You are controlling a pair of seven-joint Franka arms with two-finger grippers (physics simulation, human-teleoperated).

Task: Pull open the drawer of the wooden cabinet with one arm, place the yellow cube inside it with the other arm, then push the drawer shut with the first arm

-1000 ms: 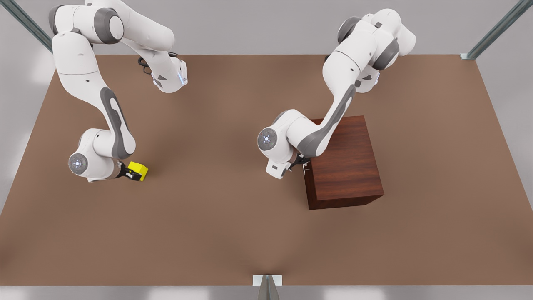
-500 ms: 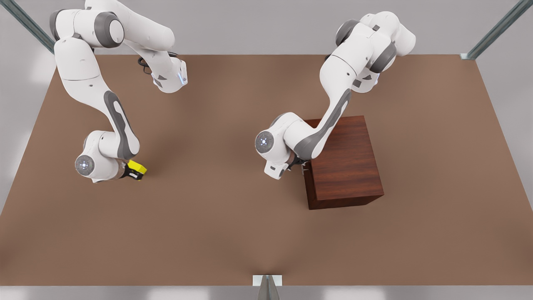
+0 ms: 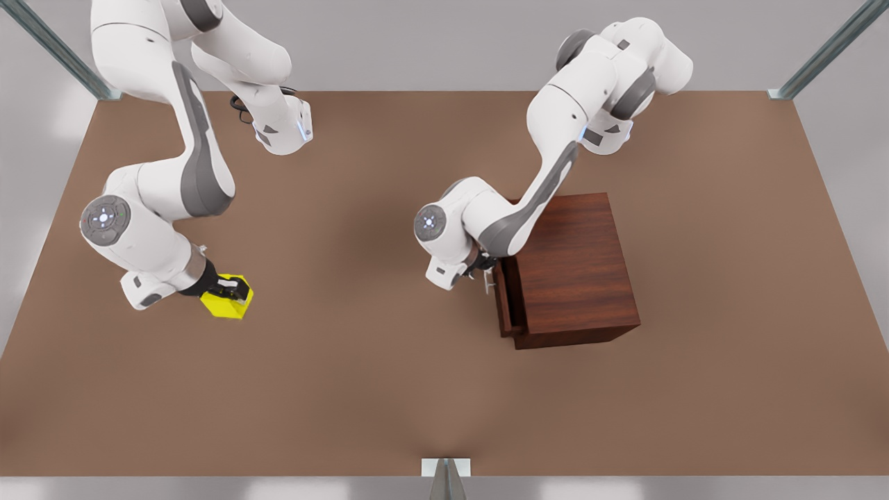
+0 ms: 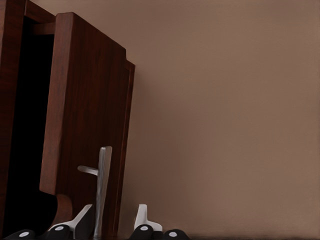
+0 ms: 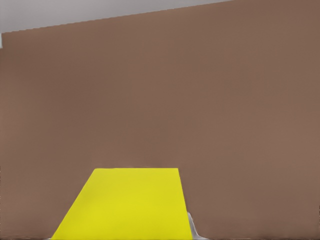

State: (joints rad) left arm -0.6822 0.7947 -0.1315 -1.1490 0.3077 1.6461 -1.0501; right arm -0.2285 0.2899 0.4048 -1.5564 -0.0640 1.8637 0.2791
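Observation:
The wooden cabinet (image 3: 576, 271) stands at the front view's right. Its drawer (image 3: 501, 305) sticks out a little toward the front view's left. My left gripper (image 3: 479, 272) is shut on the drawer's silver bar handle (image 3: 488, 281). In the left wrist view the handle (image 4: 103, 185) runs between the fingertips (image 4: 82, 220), in front of the drawer panel (image 4: 85, 110), with a dark gap behind it. At the front view's left, my right gripper (image 3: 233, 290) is shut on the yellow cube (image 3: 228, 304), held tilted well above the table. The cube (image 5: 130, 205) fills the near part of the right wrist view.
The brown table (image 3: 389, 361) stretches bare between the two arms and toward the near edge. Metal frame posts (image 3: 826, 48) stand at the far corners, and a small bracket (image 3: 446, 469) sits at the middle of the near edge.
The left gripper has pulled the handle toward the front view's left, and the drawer has slid out slightly. The right arm has risen, lifting and tilting the yellow cube.

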